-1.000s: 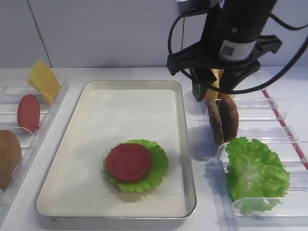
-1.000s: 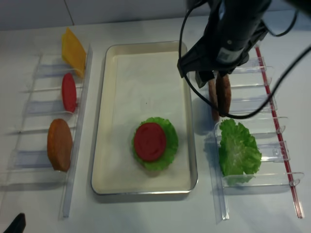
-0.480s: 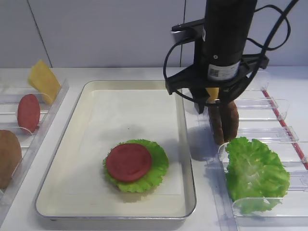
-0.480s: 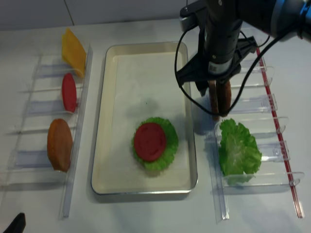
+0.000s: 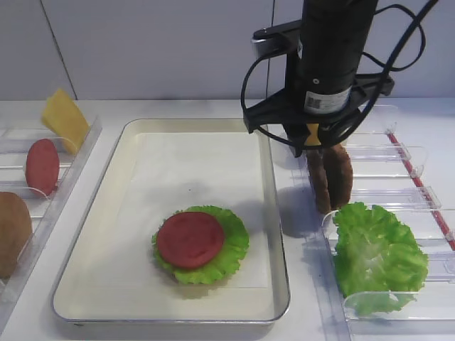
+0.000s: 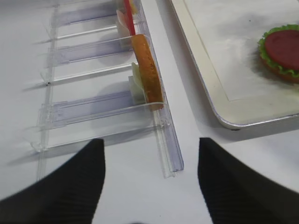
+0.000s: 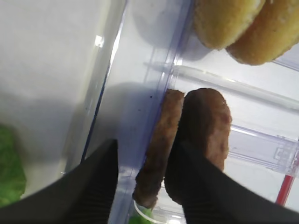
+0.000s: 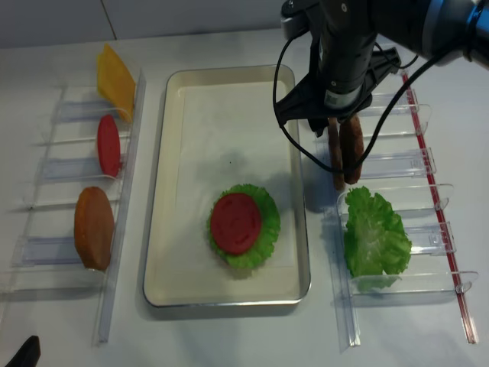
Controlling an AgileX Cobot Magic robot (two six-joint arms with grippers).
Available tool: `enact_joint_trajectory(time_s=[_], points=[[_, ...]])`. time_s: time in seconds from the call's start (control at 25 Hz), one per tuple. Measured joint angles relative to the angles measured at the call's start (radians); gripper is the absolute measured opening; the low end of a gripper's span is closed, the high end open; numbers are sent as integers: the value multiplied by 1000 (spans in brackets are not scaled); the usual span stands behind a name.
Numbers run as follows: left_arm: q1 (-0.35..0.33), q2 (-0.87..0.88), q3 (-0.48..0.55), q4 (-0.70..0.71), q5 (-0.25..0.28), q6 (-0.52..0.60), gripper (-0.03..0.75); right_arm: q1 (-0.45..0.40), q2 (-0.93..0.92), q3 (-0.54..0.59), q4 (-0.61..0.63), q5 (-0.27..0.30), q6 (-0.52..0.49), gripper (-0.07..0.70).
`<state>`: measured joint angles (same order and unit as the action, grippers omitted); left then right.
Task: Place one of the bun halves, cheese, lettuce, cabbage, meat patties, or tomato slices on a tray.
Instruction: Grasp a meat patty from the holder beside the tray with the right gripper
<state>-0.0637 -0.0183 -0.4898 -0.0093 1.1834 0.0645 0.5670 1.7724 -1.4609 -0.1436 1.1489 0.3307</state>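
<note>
Two high views face the tray both share; wrist cameras look down close.

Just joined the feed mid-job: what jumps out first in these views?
The big black right arm, its claw straddling one of two upright dark-brown meat patties in the clear plastic rack right of the tray. Next, the flat red tomato slice on ruffled green lettuce inside the cream metal-rimmed tray.

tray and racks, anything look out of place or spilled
Nothing stands out. The tray holds a neat stack of lettuce and a tomato slice, and the two patties stand upright in their rack under the right gripper.
</note>
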Motion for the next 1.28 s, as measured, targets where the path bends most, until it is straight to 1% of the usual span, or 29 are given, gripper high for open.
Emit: enact_joint_trajectory(time_s=[0.24,0.68,0.8,1.0,1.28], points=[[0,0,0,0,0,0,422,0,1,0,-2,-15,2,328],[0,0,0,0,0,0,422,0,57,0,-6,-3,33,318],[0,0,0,0,0,0,422,0,65,0,-6,-1,37,276],[0,0,0,0,0,0,422,0,71,0,-11,3,21,157],[0,0,0,0,0,0,422,0,69,0,-18,5,-13,154]])
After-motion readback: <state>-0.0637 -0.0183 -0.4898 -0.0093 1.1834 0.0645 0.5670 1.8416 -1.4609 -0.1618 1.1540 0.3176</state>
